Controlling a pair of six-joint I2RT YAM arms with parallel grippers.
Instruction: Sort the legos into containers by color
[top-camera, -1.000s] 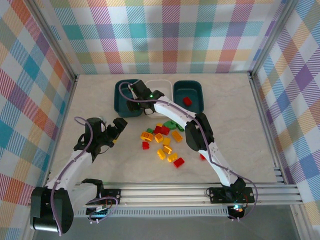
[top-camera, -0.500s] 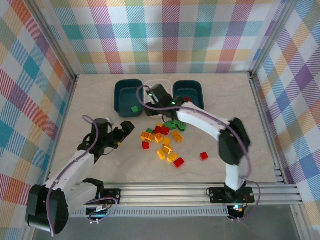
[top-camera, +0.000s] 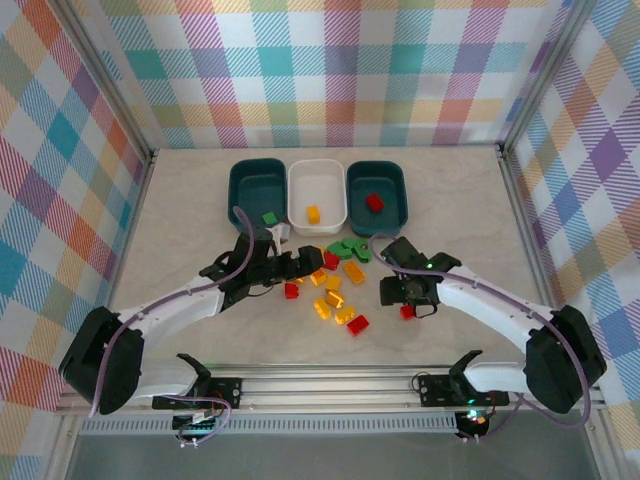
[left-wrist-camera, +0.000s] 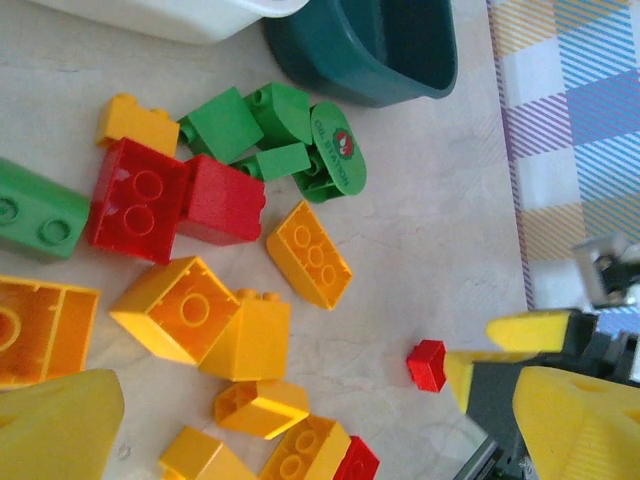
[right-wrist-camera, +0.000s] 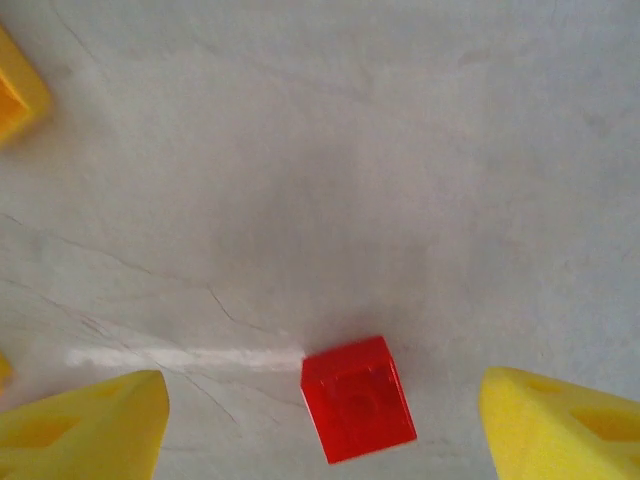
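My right claw (right-wrist-camera: 320, 405) is released. Its yellow fingertips (right-wrist-camera: 90, 425) are spread wide, and a lone red lego (right-wrist-camera: 358, 398) lies flat on the worktop (top-camera: 190, 210) between them, touching neither. Seen from above, this lego sits well apart from the others, to the right of the main pile (top-camera: 335, 282).

My left claw (left-wrist-camera: 300, 405) is released too and grips nothing. It hangs over the left side of the pile, with several orange-yellow legos (left-wrist-camera: 185, 310) lying loose on the worktop between its spread fingers. Just beyond them, two red legos (left-wrist-camera: 140, 205) touch side by side. A long green lego (left-wrist-camera: 35, 215) lies at one side of these, and a cluster of smaller green legos (left-wrist-camera: 225, 122) sits toward the containers. A green oval piece (left-wrist-camera: 338, 147) with a printed mark leans among that cluster.

At the far side of the worktop the three containers stand in a row, touching. The left teal container (top-camera: 233, 195) holds one green lego (top-camera: 268, 217). The white container (top-camera: 316, 178) in the middle holds one orange-yellow lego (top-camera: 313, 213). The right teal container (top-camera: 397, 185) holds one red lego (top-camera: 375, 202). The rest of the legos lie on the worktop just near of the containers, mostly in front of the white one.
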